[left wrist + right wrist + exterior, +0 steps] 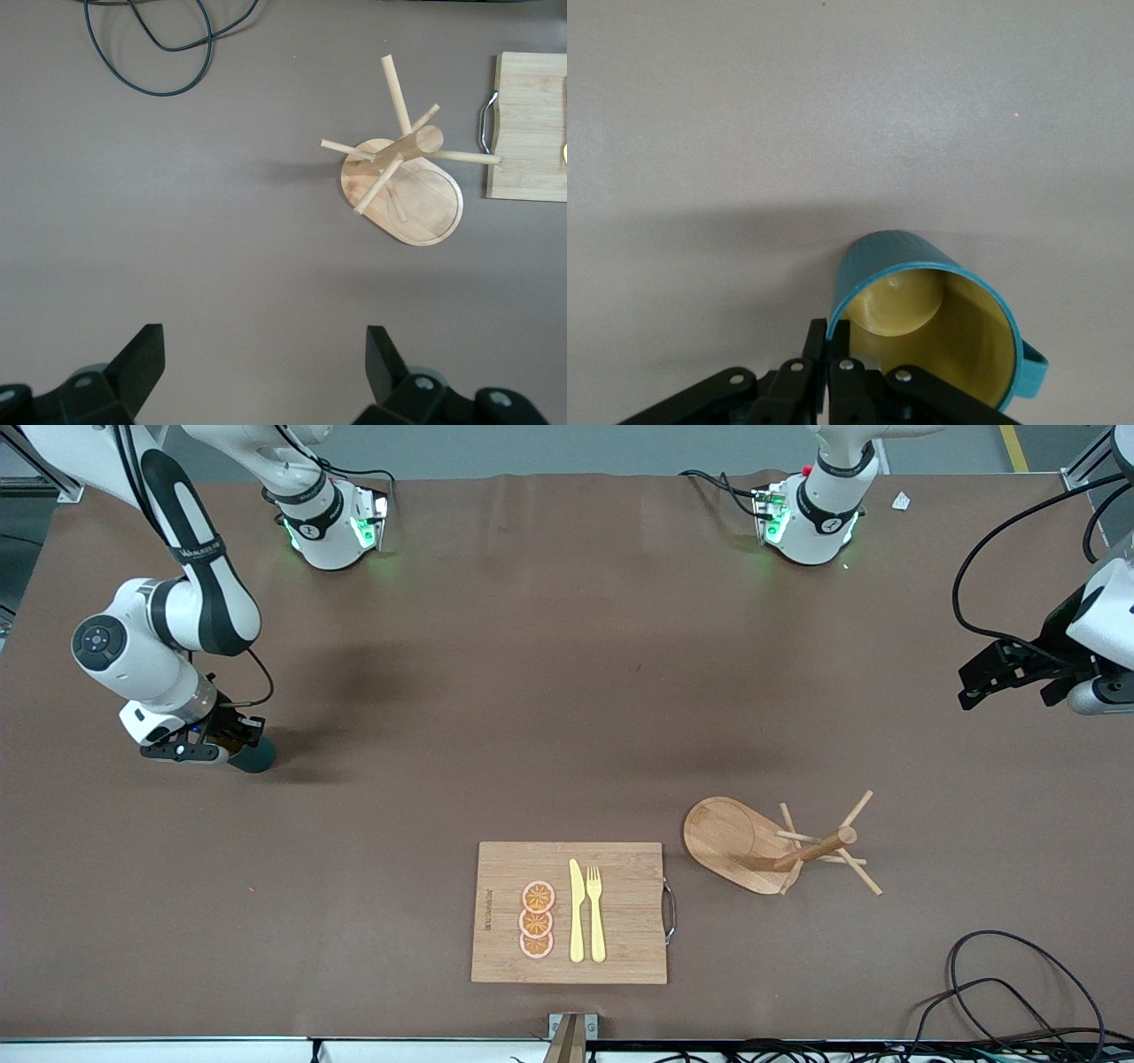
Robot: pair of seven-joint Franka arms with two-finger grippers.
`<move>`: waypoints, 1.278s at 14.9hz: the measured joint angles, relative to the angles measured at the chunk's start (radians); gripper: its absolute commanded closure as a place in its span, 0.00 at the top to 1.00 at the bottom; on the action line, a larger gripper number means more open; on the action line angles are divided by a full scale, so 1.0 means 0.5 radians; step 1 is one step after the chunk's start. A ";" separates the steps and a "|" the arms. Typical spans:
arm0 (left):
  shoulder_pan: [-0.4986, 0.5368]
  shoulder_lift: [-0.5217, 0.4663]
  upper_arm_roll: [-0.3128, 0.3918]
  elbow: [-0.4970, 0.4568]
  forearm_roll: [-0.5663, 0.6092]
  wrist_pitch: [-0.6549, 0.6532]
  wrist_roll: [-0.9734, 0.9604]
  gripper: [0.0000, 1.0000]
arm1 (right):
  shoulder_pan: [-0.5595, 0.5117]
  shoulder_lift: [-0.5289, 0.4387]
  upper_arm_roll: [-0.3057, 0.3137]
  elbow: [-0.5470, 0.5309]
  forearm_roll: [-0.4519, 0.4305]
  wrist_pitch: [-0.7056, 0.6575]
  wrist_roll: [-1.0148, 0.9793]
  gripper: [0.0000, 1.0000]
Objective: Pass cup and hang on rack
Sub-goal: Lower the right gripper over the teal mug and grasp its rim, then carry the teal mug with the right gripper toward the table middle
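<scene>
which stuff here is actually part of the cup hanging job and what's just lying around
Part of the job:
cup, pinched at its rim by the right gripper
rack
left gripper, open, waiting

Lying about:
cutting board
knife
fork
three orange slices

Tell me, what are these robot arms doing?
The right gripper pinches the rim of the cup, a teal mug, at the right arm's end of the table. The left gripper waits open over bare table near the rack, a wooden mug tree with nothing hung on it yet.
</scene>
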 measured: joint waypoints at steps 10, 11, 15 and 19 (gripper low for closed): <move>0.000 0.000 0.000 0.000 0.000 0.000 0.000 1.00 | 0.038 -0.025 0.017 0.031 0.000 -0.120 -0.038 0.00; 0.000 0.000 0.000 0.000 0.000 0.000 0.000 1.00 | 0.058 -0.045 0.023 0.065 0.000 -0.201 -0.038 0.00; 0.000 0.000 0.000 0.001 0.000 0.000 0.000 1.00 | 0.096 -0.152 0.032 0.261 0.002 -0.553 -0.037 0.00; 0.001 0.000 0.000 0.001 0.000 0.000 0.000 1.00 | 0.233 -0.264 0.037 0.362 0.009 -0.779 0.093 0.00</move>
